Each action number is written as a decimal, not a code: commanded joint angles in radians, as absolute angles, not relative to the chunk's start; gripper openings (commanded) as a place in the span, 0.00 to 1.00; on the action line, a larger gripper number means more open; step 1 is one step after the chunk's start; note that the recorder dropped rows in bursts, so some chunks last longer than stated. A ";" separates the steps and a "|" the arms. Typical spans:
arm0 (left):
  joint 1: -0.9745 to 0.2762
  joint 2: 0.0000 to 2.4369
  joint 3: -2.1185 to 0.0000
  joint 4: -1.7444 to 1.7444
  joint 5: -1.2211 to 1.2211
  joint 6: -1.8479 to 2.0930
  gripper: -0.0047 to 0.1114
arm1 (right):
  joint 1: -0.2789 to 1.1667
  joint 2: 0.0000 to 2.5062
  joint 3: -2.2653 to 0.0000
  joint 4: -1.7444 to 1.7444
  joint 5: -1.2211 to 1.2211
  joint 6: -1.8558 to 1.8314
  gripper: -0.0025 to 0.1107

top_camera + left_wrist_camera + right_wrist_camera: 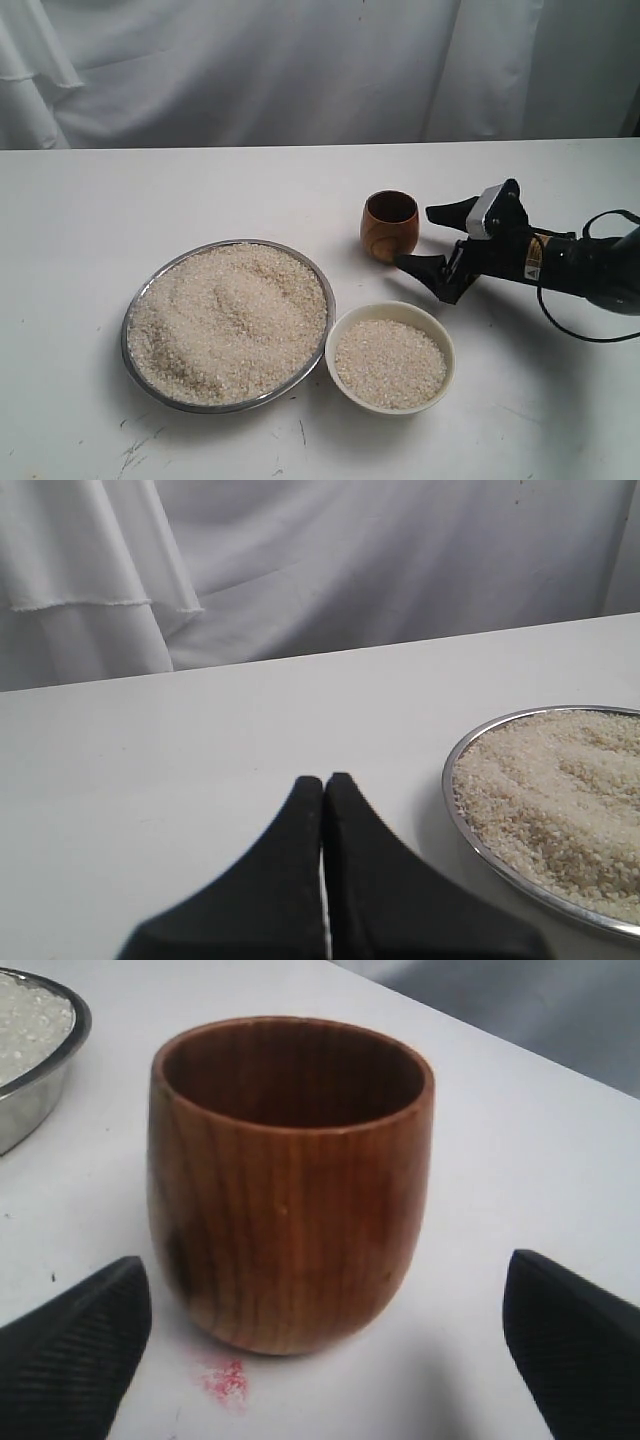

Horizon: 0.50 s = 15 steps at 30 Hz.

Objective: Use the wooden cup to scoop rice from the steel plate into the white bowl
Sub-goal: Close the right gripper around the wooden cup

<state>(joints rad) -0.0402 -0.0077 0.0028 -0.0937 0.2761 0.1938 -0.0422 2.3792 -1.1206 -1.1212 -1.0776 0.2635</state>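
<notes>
The steel plate (230, 406) sits at the front of the desk (100, 200), on the left side. It is full of rice (228, 320) in a low heap with a soft dip in the middle. The white bowl (390, 307) sits at the front too, right up against the plate on its right side. I cannot tell if the two rims touch. The bowl has a flat bed of the same grains in it.

The left pincer (323, 810) shows only in its own wrist view. Its two black fingers are pressed tight together with nothing between them. It hangs over bare desk, with the edge of the plate near it.

A little farther back, the right pincer (414, 237) reaches in low from the right side. Its fingers (80, 1350) are spread wide apart and it has hold of nothing. The wooden cup (390, 228) stands upright on the desk just in front of the finger tips, behind the bowl. The fingers do not touch it. A small red smudge (225, 1378) marks the desk by the foot of the cup.

At the very back hangs a white curtain (250, 70)
</notes>
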 commanded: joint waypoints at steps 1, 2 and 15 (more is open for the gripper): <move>-0.047 0.000 0.000 -0.095 0.266 0.191 0.04 | -0.040 2.414 -1.152 -1.113 -1.114 0.287 0.79; -0.047 0.000 0.000 -0.095 0.266 0.191 0.04 | -0.040 2.423 -1.158 -1.113 -1.129 0.287 0.79; -0.047 0.000 0.000 -0.095 0.266 0.191 0.04 | -0.001 2.475 -1.227 -1.111 -1.173 0.314 0.79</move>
<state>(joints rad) -0.0402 -0.0077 0.0028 -0.0937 0.2761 0.1938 -0.0227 2.4754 -1.2106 -1.1145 -1.1698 0.3102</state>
